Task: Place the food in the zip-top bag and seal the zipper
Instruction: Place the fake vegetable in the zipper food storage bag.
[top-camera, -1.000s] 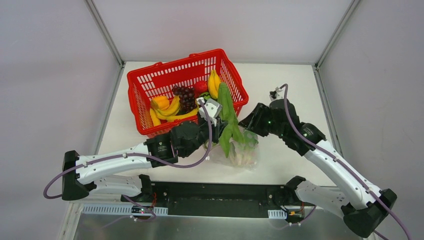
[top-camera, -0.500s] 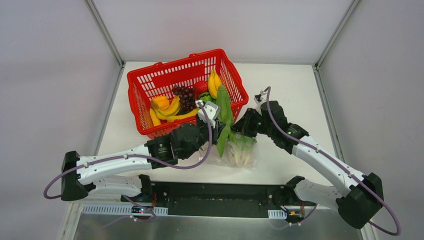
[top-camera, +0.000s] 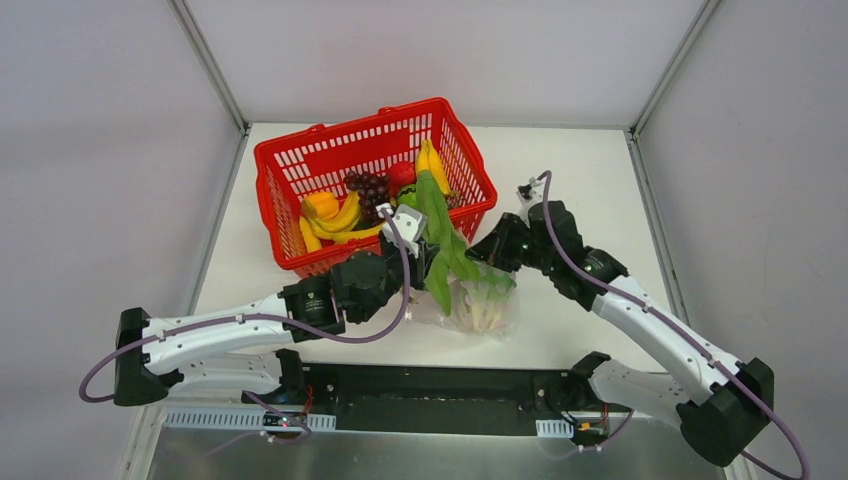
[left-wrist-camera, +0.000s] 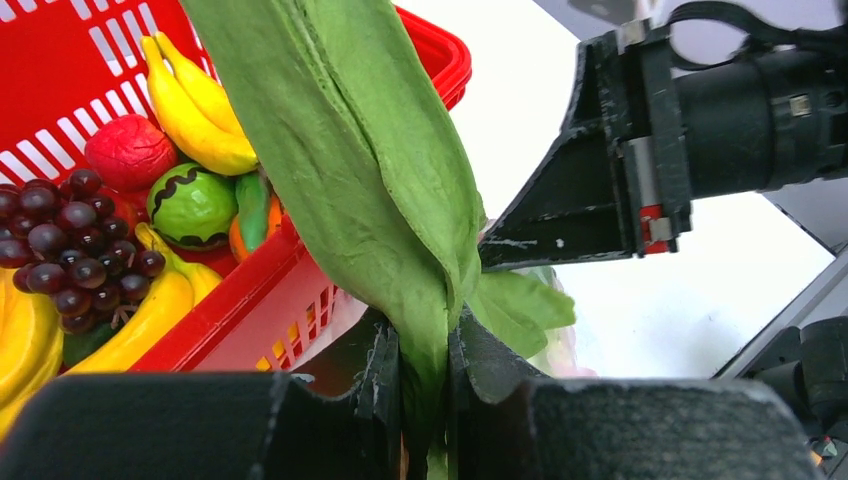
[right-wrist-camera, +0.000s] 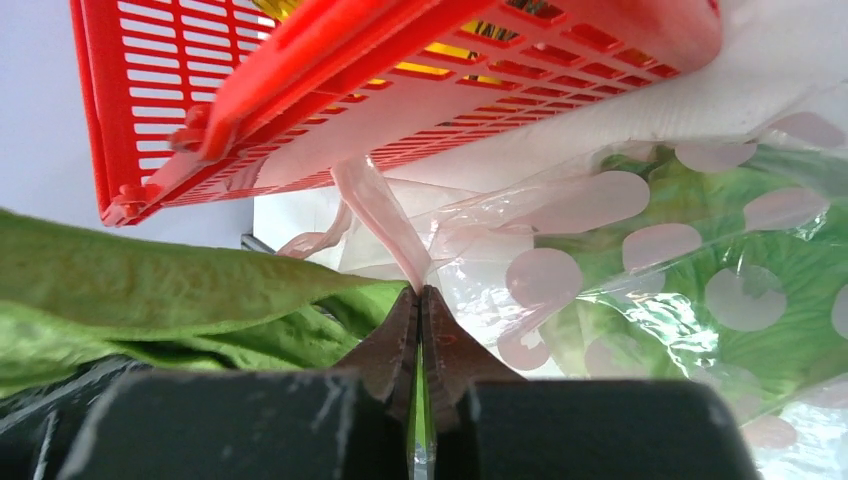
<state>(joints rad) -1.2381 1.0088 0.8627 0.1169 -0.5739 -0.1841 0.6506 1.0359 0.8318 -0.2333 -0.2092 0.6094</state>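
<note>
left gripper (left-wrist-camera: 425, 385): fingers pinch the long green lettuce (left-wrist-camera: 370, 170) near its bottom, and the leaf sticks up by the red basket (top-camera: 330, 150) | right gripper (right-wrist-camera: 420, 320): fingers shut tight on the pink zipper (right-wrist-camera: 385, 225) | zip-top bag (top-camera: 487, 308): lies on the table (top-camera: 600, 170) just beside the basket, green leaves inside
</note>
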